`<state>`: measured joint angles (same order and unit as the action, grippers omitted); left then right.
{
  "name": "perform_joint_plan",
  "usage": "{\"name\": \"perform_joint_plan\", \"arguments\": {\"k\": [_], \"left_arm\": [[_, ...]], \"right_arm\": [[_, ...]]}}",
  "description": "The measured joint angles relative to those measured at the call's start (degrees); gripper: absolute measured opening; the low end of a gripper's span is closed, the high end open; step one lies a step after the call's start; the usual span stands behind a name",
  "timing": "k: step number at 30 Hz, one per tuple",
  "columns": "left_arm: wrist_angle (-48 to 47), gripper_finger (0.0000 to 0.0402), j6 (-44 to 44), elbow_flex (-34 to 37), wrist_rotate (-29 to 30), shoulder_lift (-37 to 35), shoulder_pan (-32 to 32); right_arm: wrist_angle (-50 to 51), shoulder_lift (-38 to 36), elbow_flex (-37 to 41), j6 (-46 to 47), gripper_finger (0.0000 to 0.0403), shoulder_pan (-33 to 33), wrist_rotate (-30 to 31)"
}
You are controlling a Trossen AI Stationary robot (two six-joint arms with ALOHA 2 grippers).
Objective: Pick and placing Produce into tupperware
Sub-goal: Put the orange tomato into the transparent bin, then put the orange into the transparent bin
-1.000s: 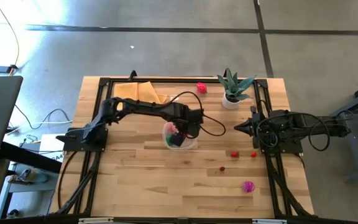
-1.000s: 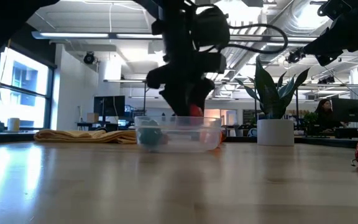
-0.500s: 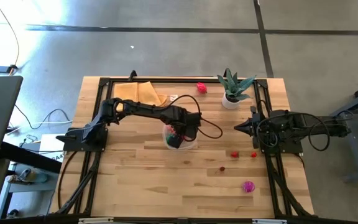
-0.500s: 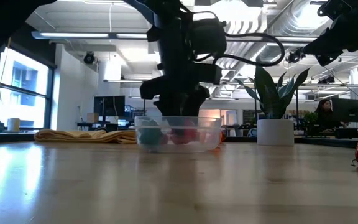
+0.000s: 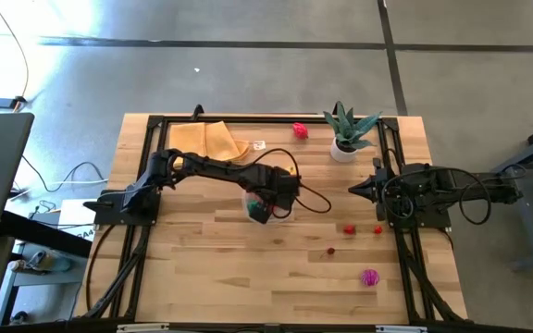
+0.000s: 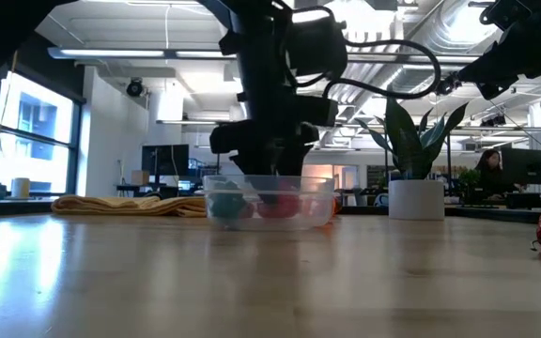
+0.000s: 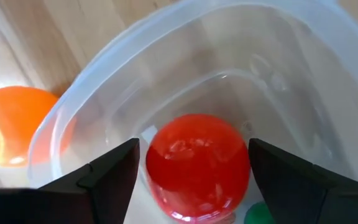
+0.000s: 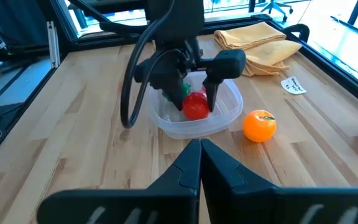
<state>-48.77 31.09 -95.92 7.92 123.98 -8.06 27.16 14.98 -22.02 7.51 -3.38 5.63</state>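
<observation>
The clear tupperware [image 5: 251, 196] stands mid-table. My left gripper [image 8: 191, 93] points down into it, open. A red round produce piece [image 7: 197, 162] rests on the container's floor between the fingertips, lower than them in the right wrist view, with a narrow gap beside one finger. A green piece [image 6: 225, 205] also lies inside. An orange piece [image 8: 260, 124] sits on the table just outside the container wall. My right gripper [image 8: 199, 149] is shut and waits over the table's right side.
Loose produce lies on the right half: two small red pieces [image 5: 349, 228] [image 5: 378, 229], a dark red one [image 5: 331, 250], a magenta one [image 5: 369, 277], and a red one [image 5: 300, 129] at the far edge. A potted plant [image 5: 345, 129] stands far right and a tan cloth [image 5: 206, 139] far left.
My left gripper has sunk into the tupperware, drifting a little toward the table's left edge. The red piece, a second ago above the container's rim between the fingers, now lies on the container's floor.
</observation>
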Motion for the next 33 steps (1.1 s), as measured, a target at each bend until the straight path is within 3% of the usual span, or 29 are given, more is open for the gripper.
{"name": "perform_joint_plan", "arguments": {"k": [14,23,28,33], "left_arm": [[-5.16,0.0291,-1.06,-5.33,2.94,-0.04,1.27],[-11.88,0.0291,3.84,-17.61,11.12,-0.04,3.67],[-11.67,0.0291,4.25,-23.48,8.97,-0.04,-1.7],[-8.4,0.0291,-3.53,-26.15,1.94,-0.11,-7.65]], "right_arm": [[0.0,0.0,0.0,-0.02,0.0,0.0,0.02],[0.0,0.0,0.0,-0.02,0.0,0.0,0.02],[0.0,0.01,0.0,0.0,0.0,0.0,0.02],[0.0,0.01,0.0,0.0,0.0,0.0,0.02]]}}
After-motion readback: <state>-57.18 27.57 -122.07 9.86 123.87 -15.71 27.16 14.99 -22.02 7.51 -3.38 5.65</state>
